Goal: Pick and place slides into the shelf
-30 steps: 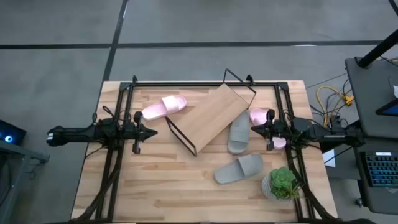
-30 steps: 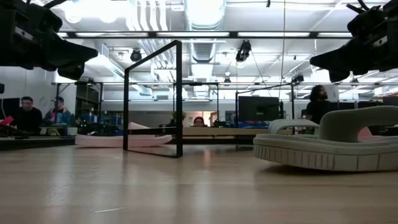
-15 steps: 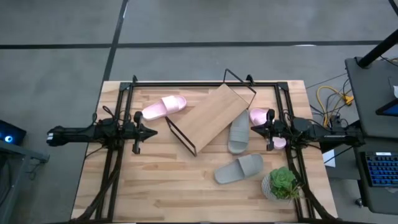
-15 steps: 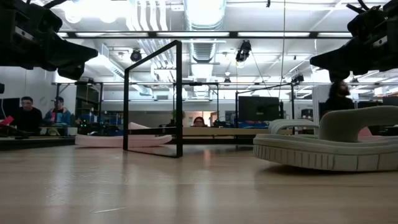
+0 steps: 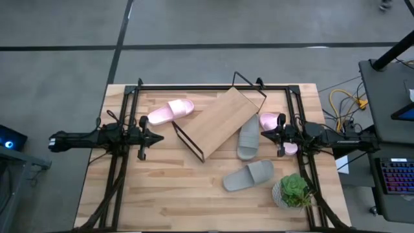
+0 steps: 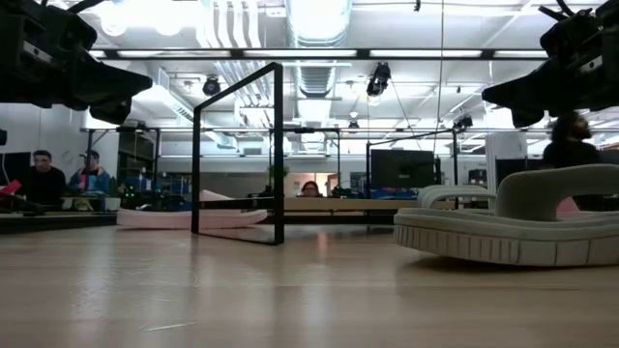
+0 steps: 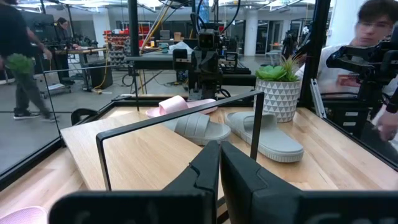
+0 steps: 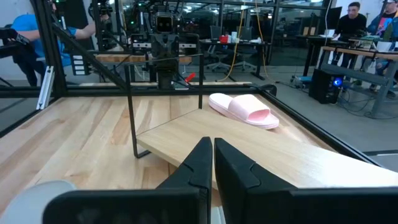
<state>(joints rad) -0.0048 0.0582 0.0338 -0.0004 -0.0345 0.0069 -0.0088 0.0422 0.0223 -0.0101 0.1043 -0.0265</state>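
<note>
The shelf, a slanted light-wood board on a black wire frame, stands mid-table, turned at an angle. One pink slide lies on the table to its far left. The other pink slide lies partly under my right arm. One grey slide lies sole-down against the shelf's right side, and the second grey slide lies nearer the near edge. My left gripper hovers shut left of the shelf. My right gripper hovers shut just right of the first grey slide. Neither touches anything.
A potted plant stands at the table's near right corner. A black frame runs around the table's edges. Bare tabletop lies near and left of the shelf. People sit and walk in the room beyond the table.
</note>
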